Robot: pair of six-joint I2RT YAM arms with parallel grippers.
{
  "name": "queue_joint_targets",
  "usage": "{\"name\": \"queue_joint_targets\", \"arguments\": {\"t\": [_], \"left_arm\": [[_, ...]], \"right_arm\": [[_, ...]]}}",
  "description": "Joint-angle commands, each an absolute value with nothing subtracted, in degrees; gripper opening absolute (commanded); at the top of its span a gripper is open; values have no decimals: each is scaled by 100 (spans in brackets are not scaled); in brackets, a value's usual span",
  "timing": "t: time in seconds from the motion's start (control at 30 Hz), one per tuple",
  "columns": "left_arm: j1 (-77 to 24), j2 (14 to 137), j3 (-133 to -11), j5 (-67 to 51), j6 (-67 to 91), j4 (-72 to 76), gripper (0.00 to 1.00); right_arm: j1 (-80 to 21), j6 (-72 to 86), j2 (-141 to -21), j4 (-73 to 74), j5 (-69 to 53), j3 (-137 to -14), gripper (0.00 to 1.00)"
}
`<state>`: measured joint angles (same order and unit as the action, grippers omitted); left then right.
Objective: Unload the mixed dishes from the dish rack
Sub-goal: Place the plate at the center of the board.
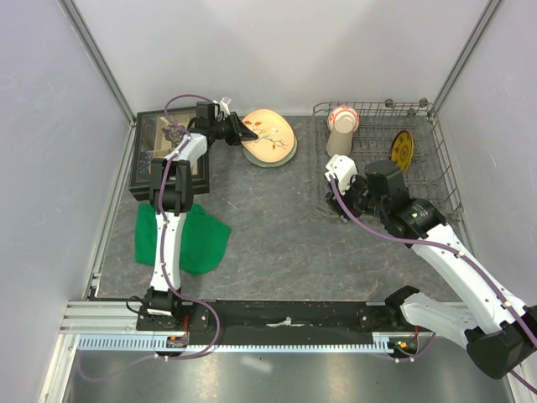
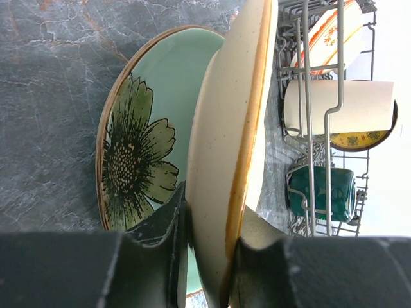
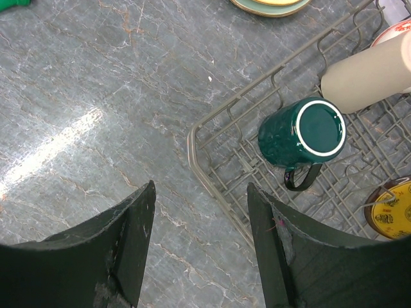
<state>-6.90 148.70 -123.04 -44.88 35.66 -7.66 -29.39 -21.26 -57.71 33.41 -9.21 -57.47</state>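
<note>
Firmly, our left gripper (image 2: pixel 212 256) pinches the rim of the cream plate (image 2: pixel 231 141), one finger on each face. That arm stretches far forward over the cloth (image 1: pixel 180 239) and the box (image 1: pixel 168 155), with its wrist bent right. The speckled plate has a brown edge and hangs tilted over the green plate (image 2: pixel 148 147), a glazed flower pattern lying on the table (image 1: pixel 277 235) between box and rack (image 1: pixel 436 168). We cannot tell whether the two plates touch.

Our right gripper (image 3: pixel 202 250) is spread wide and holds nothing. It hovers above the rack's rounded near-left wire corner, the arm reaching in diagonally from the right. Inside that corner the glossy mug (image 3: pixel 302 131) stands base up, handle toward us. Beyond it lies the matte cup (image 3: pixel 366 77), then the bowl (image 1: pixel 342 116). A yellow plate (image 1: pixel 403 149) stands on edge. Left of the rack we see bare marbled table.
</note>
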Motion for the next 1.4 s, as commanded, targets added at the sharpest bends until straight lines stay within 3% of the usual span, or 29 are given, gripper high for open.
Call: {"name": "queue_joint_targets", "arguments": {"t": [0.0, 0.7, 1.37], "left_arm": [[-738, 14695, -12674, -4799, 3612, -413, 30], [-765, 14458, -12560, -4553, 3129, -817, 58], [-765, 13808, -12199, -3991, 2347, -1362, 67]], "right_arm": [[-2927, -2136, -5651, 3155, -1011, -5695, 67], [-2909, -2127, -5546, 3155, -1099, -5590, 67], [-2909, -2109, -5256, 3164, -1327, -5467, 68]]}}
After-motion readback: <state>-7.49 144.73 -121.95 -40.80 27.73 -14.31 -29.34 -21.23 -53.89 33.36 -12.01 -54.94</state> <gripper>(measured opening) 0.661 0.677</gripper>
